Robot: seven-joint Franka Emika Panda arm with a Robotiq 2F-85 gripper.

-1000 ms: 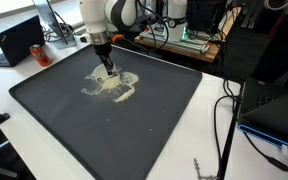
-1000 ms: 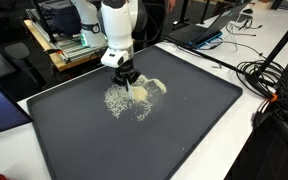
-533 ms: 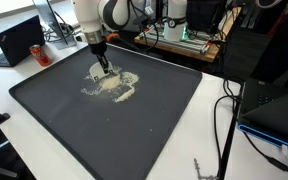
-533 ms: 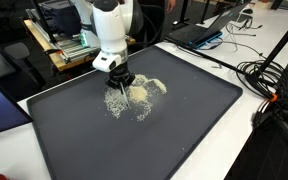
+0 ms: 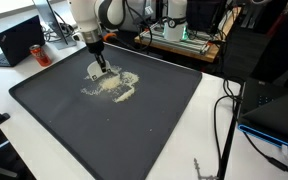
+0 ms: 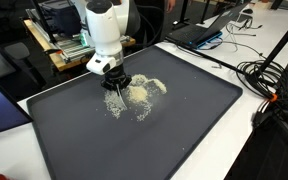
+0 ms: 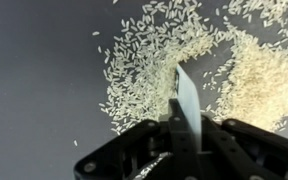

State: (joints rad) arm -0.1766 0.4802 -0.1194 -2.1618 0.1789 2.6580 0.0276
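tray (image 5: pixel 134 130) unchanged. arm (image 5: pixel 89 15) has shifted toward 10 o'clock since a second ago in an exterior view. rice (image 5: pixel 119 88) sits at the tray's 11 o'clock part, spread as before. gripper (image 5: pixel 101 66) is now at the pile's 10 o'clock edge, pinching a thin white blade (image 7: pixel 187 95). blade visible in the exterior views. wrist view cuts the rice off at 12 and 3 o'clock.

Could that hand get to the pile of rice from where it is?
Probably yes: the hand, shut on a thin white blade, is right over the rice on the dark mat, with nothing between them.
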